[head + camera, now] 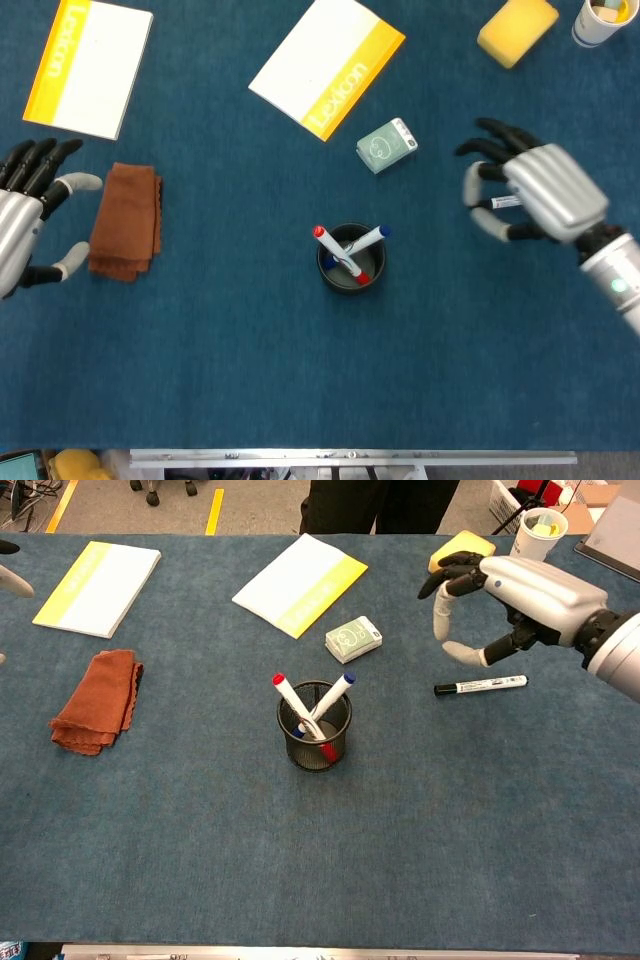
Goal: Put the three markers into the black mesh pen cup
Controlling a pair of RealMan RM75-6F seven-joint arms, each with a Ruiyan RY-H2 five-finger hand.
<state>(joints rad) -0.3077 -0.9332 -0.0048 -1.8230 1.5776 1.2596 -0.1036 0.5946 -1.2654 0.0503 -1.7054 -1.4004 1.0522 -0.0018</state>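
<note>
On the table to the right of the black mesh pen cup (315, 728): one black-capped marker (480, 686), long axis left-right, lay just below the right hand (500, 605), whose fingers were half-curled and empty. Left hand (25, 215), open, sat well apart. Two markers already stood in the cup.
</note>
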